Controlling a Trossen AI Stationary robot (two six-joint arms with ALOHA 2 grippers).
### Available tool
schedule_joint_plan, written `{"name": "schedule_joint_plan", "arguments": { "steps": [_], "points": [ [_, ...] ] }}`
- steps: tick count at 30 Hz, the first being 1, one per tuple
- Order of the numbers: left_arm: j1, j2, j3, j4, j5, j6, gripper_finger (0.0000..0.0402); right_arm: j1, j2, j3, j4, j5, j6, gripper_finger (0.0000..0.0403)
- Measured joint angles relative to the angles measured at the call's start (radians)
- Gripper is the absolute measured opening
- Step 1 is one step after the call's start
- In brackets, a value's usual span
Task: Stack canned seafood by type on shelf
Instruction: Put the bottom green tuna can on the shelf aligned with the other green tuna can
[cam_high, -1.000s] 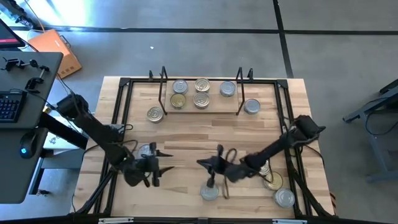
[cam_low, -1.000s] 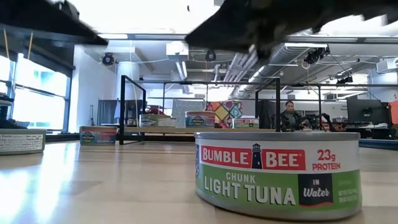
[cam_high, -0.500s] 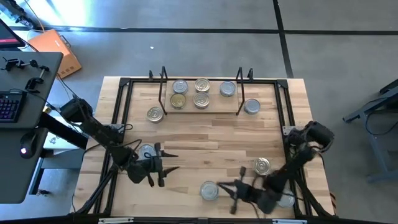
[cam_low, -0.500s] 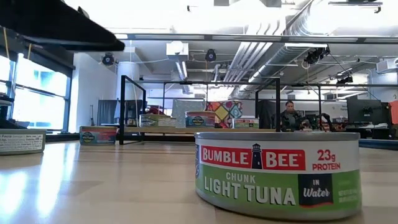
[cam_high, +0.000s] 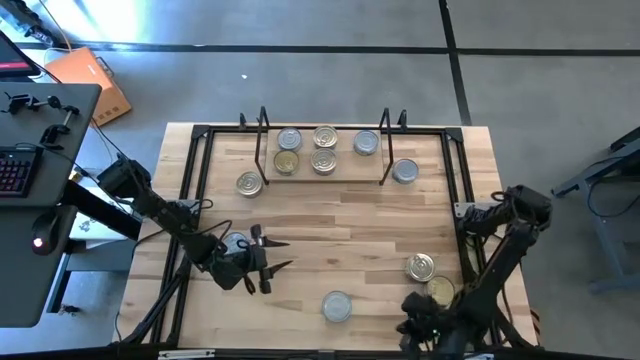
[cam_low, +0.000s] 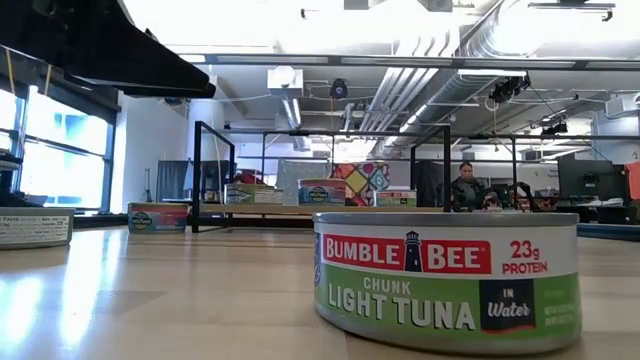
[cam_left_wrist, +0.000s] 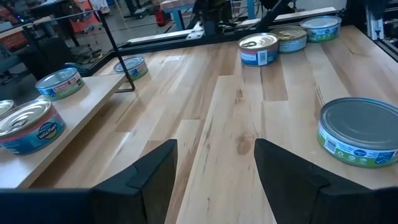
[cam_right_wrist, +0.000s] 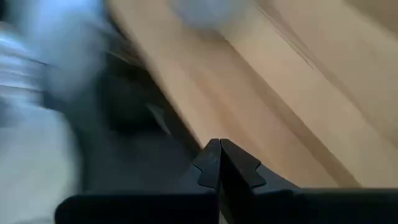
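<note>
**Changes: right arm withdrawn, left arm shifted**

Right gripper (cam_high: 412, 325): moved from the surface's middle, by the front-centre tin (cam_high: 337, 306), to the front edge; jaws shut. Left gripper (cam_high: 272, 254): edged slightly farther from the front edge, empty jaws apart.

near tin (cam_low: 447, 278) label: "BUMBLE BEE" on red band | "CHUNK LIGHT TUNA" on green | "IN Water" on black patch | "23g PROTEIN" in red at upper right | labels on other tins: too small to read
</note>
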Motion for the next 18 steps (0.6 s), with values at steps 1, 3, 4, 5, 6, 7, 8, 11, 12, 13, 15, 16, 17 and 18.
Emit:
{"name": "schedule_joint_plan", "arguments": {
  "steps": [1,3,4,5,6,7,8,11,12,13,15,16,17,18],
  "points": [
    [0.0,0.0,0.0,-0.001,0.0,0.0,0.0207,-0.003,0.001,0.024,-0.084,-0.078,0.057,0.0],
    [0.0,0.0,0.0,-0.001,0.0,0.0,0.0207,-0.003,0.0,0.068,-0.216,-0.209,0.153,0.0],
    [0.0,0.0,0.0,-0.001,0.0,0.0,0.0207,-0.003,0.0,0.087,-0.277,-0.27,0.192,0.0],
    [0.0,0.0,0.0,-0.001,0.0,0.0,0.0207,-0.003,0.0,0.099,-0.337,-0.331,0.225,0.0],
    [0.0,0.0,0.0,-0.001,0.0,0.0,0.0207,-0.003,0.0,0.105,-0.383,-0.391,0.251,0.0],
    [0.0,0.0,0.0,-0.001,0.0,0.0,0.0207,-0.003,0.0,0.105,-0.407,-0.445,0.267,0.0],
    [0.0,0.0,0.0,-0.001,0.0,0.0,0.0207,-0.003,0.0,0.103,-0.414,-0.498,0.268,0.0],
    [0.0,0.0,0.0,-0.003,0.0,0.0,0.0207,-0.003,0.0,0.074,-0.408,-0.615,0.229,0.0],
    [0.0,0.0,0.0,-0.003,0.0,0.0,0.0207,-0.003,0.0,0.063,-0.408,-0.635,0.225,0.0],
    [0.0,0.0,0.0,-0.003,0.0,0.0,0.0207,-0.003,0.0,0.053,-0.407,-0.647,0.225,0.0],
    [0.0,0.0,0.0,-0.004,0.0,0.0,0.0207,-0.003,0.0,0.032,-0.402,-0.659,0.227,0.0],
    [0.0,0.0,0.0,-0.005,0.0,0.0,0.0207,-0.003,0.0,0.019,-0.4,-0.663,0.227,0.0],
    [0.0,0.0,0.0,-0.005,0.0,0.0,0.0207,-0.003,0.0,0.007,-0.395,-0.666,0.227,0.0],
    [0.0,0.0,0.0,-0.005,0.0,0.0,0.0207,-0.003,0.0,-0.002,-0.387,-0.666,0.227,0.0]
  ]
}}
